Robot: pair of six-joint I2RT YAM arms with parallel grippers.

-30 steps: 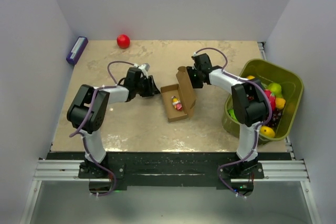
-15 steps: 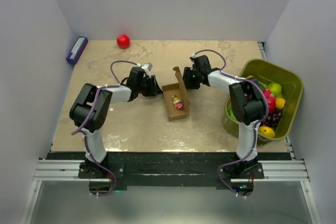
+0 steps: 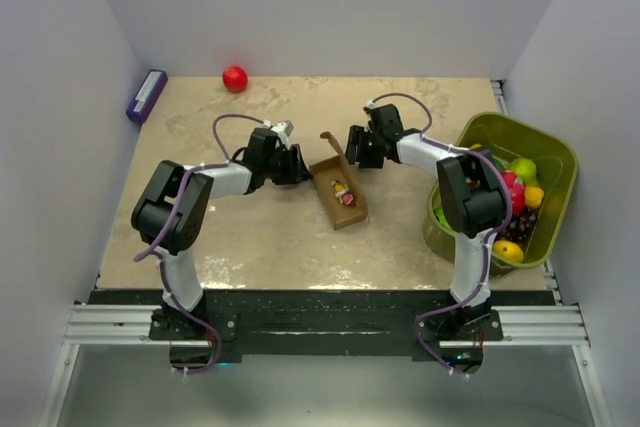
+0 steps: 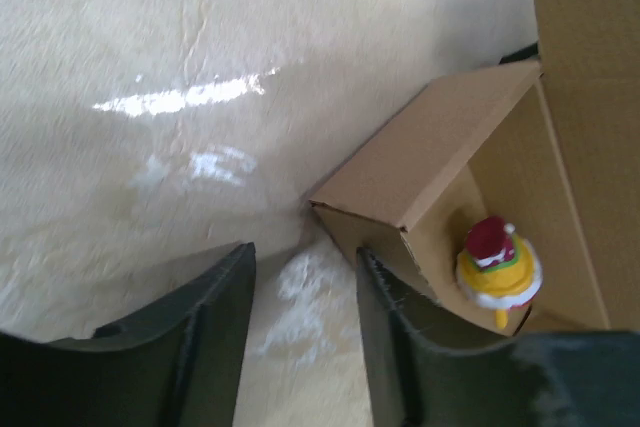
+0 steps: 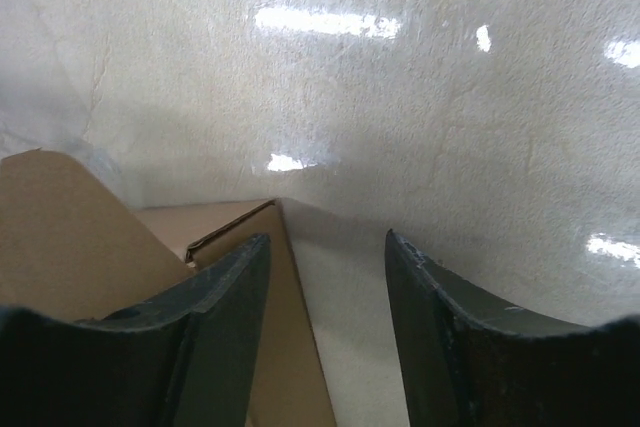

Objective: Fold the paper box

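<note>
table (image 3: 250,247): beige and glossy, carrying everything below.
green bin (image 3: 530,127): at the right edge, filled with coloured fruit.
paper box (image 3: 352,217): brown, open-topped, at mid-table between both grippers; one flap tilted up at its far end.
left gripper (image 3: 296,169): low beside the box's left corner; fingers (image 4: 215,317) parted, bare table between, gripping nothing.
right gripper (image 3: 355,147): near the raised flap; fingers (image 5: 225,297) parted over bare table, gripping nothing.
purple box (image 3: 147,95): far left edge.
red ball (image 3: 235,78): far edge, near the back wall.
toy figure (image 4: 497,262): red-capped, yellow, inside the box.
</note>
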